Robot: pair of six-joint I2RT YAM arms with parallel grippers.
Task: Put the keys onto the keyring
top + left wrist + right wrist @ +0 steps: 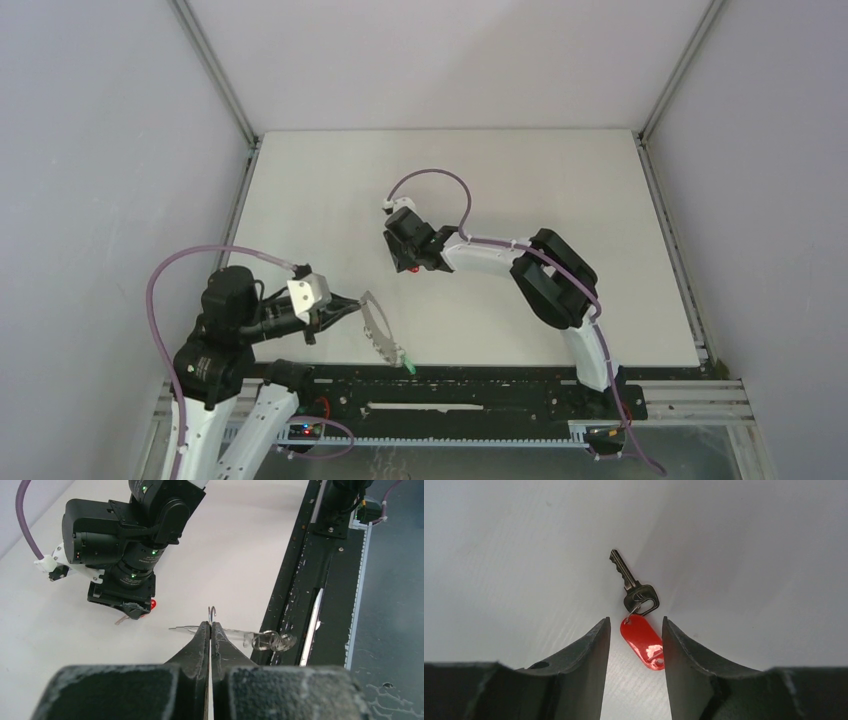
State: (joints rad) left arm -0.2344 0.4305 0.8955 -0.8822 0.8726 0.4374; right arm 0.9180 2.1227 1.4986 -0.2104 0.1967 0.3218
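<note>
My left gripper (347,304) is shut on the keyring (376,327), a thin grey loop that hangs toward the table's front edge. The green-headed key (408,366) is at the loop's lower end. In the left wrist view the left gripper (210,625) pinches the ring's thin wire (212,611), and small metal rings (272,640) trail to the right. My right gripper (411,263) is open, low over the red-headed key (414,269). In the right wrist view the red tag (642,642) lies between the open fingers of the right gripper (634,622), touching neither. Its silver key (631,582) lies flat beyond.
The black rail (480,385) runs along the table's front edge, just past the hanging keyring end. The right arm's wrist (135,535) fills the far left of the left wrist view. Grey walls enclose the white table (560,190).
</note>
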